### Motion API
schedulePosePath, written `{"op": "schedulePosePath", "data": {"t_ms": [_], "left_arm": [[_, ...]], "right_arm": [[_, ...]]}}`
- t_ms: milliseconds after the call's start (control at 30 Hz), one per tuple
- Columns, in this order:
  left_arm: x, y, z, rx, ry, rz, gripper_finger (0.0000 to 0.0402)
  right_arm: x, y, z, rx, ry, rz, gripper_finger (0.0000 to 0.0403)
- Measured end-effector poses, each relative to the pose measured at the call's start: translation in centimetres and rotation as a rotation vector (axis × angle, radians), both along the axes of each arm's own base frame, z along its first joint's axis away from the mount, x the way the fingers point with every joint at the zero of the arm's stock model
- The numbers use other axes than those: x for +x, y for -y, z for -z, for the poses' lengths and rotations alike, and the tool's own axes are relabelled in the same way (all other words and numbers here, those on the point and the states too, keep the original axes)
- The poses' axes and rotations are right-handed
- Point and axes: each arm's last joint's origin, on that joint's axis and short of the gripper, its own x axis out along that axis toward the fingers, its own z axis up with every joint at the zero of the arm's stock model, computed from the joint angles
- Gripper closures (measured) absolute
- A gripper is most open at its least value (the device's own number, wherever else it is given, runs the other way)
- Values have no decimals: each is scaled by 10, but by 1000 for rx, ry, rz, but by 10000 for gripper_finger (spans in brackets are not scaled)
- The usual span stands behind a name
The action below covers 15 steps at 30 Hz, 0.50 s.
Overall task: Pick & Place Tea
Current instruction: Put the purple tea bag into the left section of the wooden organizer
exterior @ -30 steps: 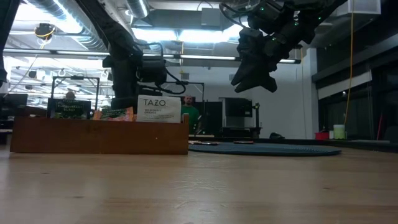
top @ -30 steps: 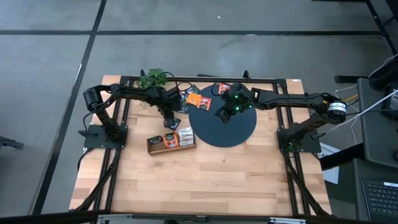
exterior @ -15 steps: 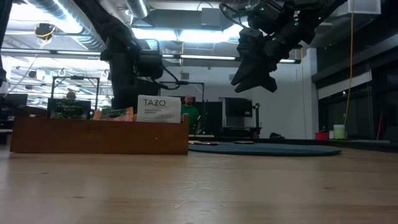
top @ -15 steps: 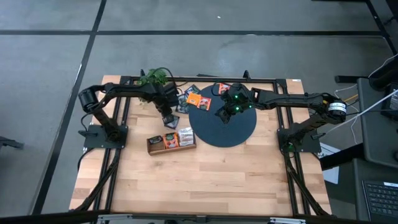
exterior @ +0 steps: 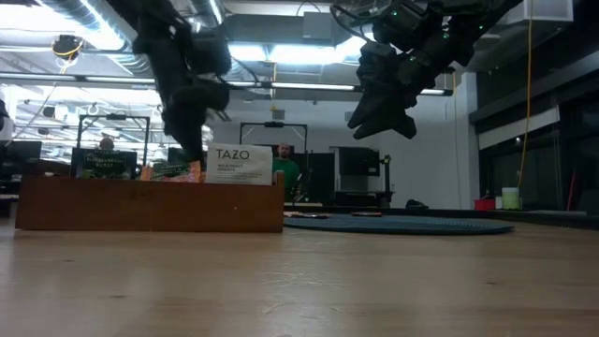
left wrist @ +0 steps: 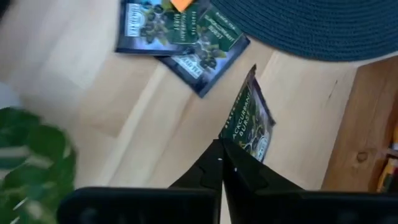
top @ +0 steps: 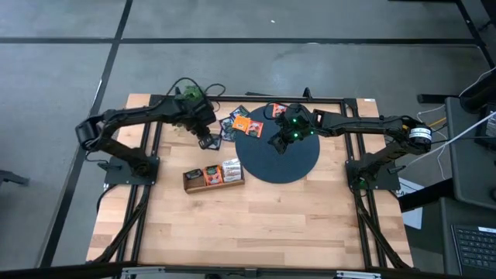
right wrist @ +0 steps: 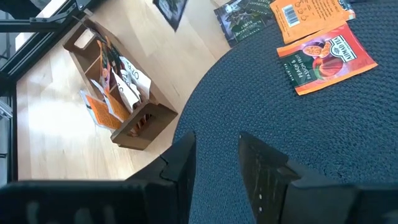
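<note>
- Currently the left gripper (left wrist: 221, 163) is clamped on the corner of a dark tea sachet (left wrist: 252, 124), which hangs edge-up clear of the wood; a pinch at one corner probably lets it drop upright into a slot.
- High view: that gripper (top: 206, 140) sits upper left of centre, between the green plant (top: 188, 96) and the wooden compartment tray (top: 214, 176), so the carry to the tray looks unfinished.
- Loose sachets (top: 246, 122), orange, red and dark, lie at the upper-left rim of the dark woven disc (top: 283, 160); likely the supply pile.
- Tray already holds upright sachets, one white labelled TAZO (exterior: 241, 165), sorted by compartment.
- Right gripper (right wrist: 216, 163) hovers above the disc, jaws apart and holding nothing, near the red sachet (right wrist: 328, 56); it seems parked over bare disc.
- Risk, by judgement: the corner grip may let the sachet swing.
</note>
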Motion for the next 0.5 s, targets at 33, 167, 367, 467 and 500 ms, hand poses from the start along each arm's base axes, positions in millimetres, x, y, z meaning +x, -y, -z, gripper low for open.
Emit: {"op": "schedulePosePath", "data": {"t_ms": [33, 167, 367, 467, 500], "left_arm": [[-2, 3, -4, 5, 5, -4, 400], [-9, 15, -18, 3, 37, -22, 400], [-20, 40, -39, -19, 105, -59, 400], [-30, 53, -54, -15, 166, -98, 400], [-34, 57, -58, -12, 190, -114, 400]], "right_arm": [[0, 0, 0, -2, 0, -2, 281], [0, 0, 0, -5, 1, -4, 281], [1, 0, -1, -9, 11, -4, 281], [1, 0, -1, -11, 16, -5, 281], [1, 0, -1, -11, 15, -5, 281]]}}
